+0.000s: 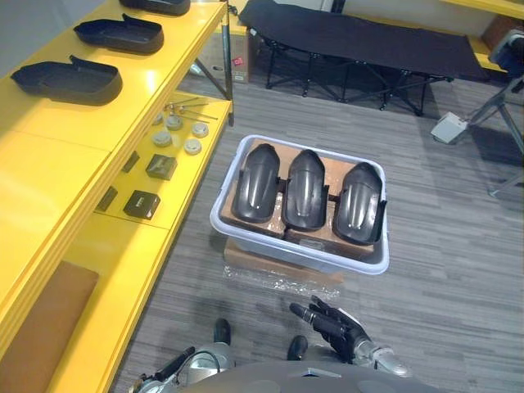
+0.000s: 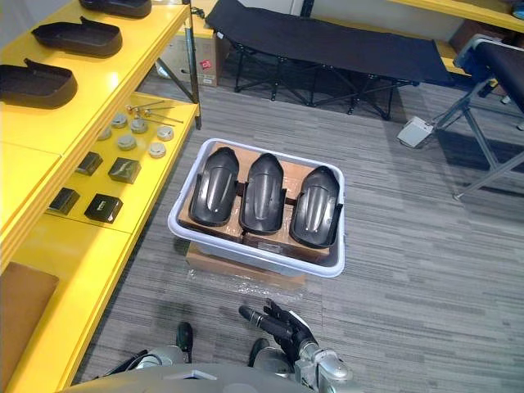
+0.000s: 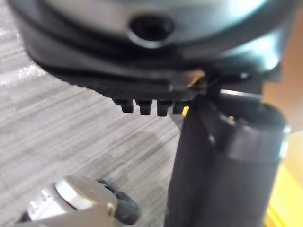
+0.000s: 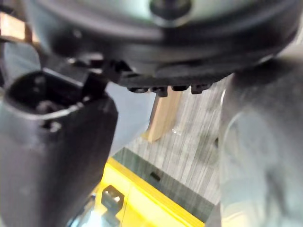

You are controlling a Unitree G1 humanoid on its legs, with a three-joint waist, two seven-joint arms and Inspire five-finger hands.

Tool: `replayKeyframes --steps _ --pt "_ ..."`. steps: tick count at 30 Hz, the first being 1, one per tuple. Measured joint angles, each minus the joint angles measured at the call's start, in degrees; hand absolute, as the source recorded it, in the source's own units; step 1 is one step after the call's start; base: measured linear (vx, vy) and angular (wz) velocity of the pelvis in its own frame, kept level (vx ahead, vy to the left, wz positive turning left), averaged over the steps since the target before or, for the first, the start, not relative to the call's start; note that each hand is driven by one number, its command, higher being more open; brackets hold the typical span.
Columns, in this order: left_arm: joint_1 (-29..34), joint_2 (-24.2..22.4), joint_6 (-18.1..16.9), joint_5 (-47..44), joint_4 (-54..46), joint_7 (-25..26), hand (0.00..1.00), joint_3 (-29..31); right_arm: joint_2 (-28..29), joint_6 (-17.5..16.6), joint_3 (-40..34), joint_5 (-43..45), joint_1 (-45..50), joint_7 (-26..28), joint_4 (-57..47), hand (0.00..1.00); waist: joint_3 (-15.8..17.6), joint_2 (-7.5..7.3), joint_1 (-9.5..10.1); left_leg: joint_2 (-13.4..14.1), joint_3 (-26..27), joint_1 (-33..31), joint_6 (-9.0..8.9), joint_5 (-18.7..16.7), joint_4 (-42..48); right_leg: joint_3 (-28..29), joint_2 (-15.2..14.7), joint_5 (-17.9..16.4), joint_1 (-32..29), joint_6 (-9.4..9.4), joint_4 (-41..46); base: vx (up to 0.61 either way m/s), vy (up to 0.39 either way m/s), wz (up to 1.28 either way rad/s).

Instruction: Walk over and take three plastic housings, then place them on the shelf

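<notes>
Down on the floor ahead, the white tub point(image 1: 278, 250) sits on a cardboard box point(image 1: 278, 272), with all three plastic housings point(image 1: 304, 188) side by side inside it, untouched. The right hand point(image 1: 332, 323) hangs near the tub but short of it, fingers stretched apart and holding nothing. The left hand point(image 3: 222, 156) is low at the robot's side, open and empty. At left stands the yellow shelf point(image 1: 49, 164). By my reading the walk is about done, and every pick and placement is left.

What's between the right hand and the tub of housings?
In the left eye view, a strip of grey floor with clear plastic on it, then the cardboard box under the white tub of housings. Nothing else blocks the right hand.
</notes>
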Motion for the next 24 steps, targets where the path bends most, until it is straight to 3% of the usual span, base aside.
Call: replayKeyframes --steps 6,9,13,16,20,24 --pt "5.79 1.18 -9.83 0.06 -24.41 -1.99 1.0 -10.2 -0.58 0.84 1.8 5.1 9.6 2.33 -18.68 1.0 -1.0 0.19 -0.03 0.05 0.1 0.06 0.03 -0.04 -0.01 0.6 0.38 0.43 0.02 -0.11 0.33 0.0 -0.004 0.0" --pt "6.8 1.16 -12.9 0.11 -38.33 -3.09 1.0 -14.4 -0.49 -3.17 2.38 11.36 11.39 1.45 -28.83 1.0 -1.22 1.0 -0.36 0.15 1.31 0.2 0.23 -0.93 0.0 1.46 0.5 0.78 0.06 0.32 -0.65 -0.03 0.01 -0.16" --pt "6.77 1.21 -12.88 0.32 -45.81 -3.61 1.0 -18.32 1.02 -8.35 -0.66 15.14 8.35 -2.95 -35.98 1.0 -1.71 1.75 -0.65 0.16 2.86 0.51 0.47 -1.25 0.05 2.92 0.7 2.02 0.0 0.49 -1.57 0.0 0.022 -0.19" --pt "6.87 1.35 -9.33 0.32 -45.59 -4.7 1.0 -19.7 1.1 -11.84 -4.47 18.48 4.11 -6.96 -39.25 1.0 -1.87 2.11 -1.24 0.32 4.7 1.39 0.78 -1.83 0.2 5.41 0.95 3.08 0.15 0.7 -2.33 0.04 0.038 -0.27" --pt "8.29 1.55 -7.27 0.31 -42.95 -5.06 1.0 -19.72 1.44 -9.45 -9.16 21.29 3.41 -11.01 -39.7 1.0 -1.87 2.11 -1.64 0.67 6.31 1.49 0.82 -3.55 2.03 7.58 0.93 3.52 0.13 1.04 -2.35 0.04 0.027 -0.24" --pt "10.64 1.56 -7.66 0.52 -43.14 -5.15 1.0 -19.0 1.45 -7.85 -17.47 20.3 6.91 -13.0 -34.01 1.0 -1.78 2.94 -1.66 1.22 6.53 0.75 0.65 -4.64 3.64 7.83 1.1 5.23 -0.14 1.33 -2.53 0.04 0.038 -0.05"
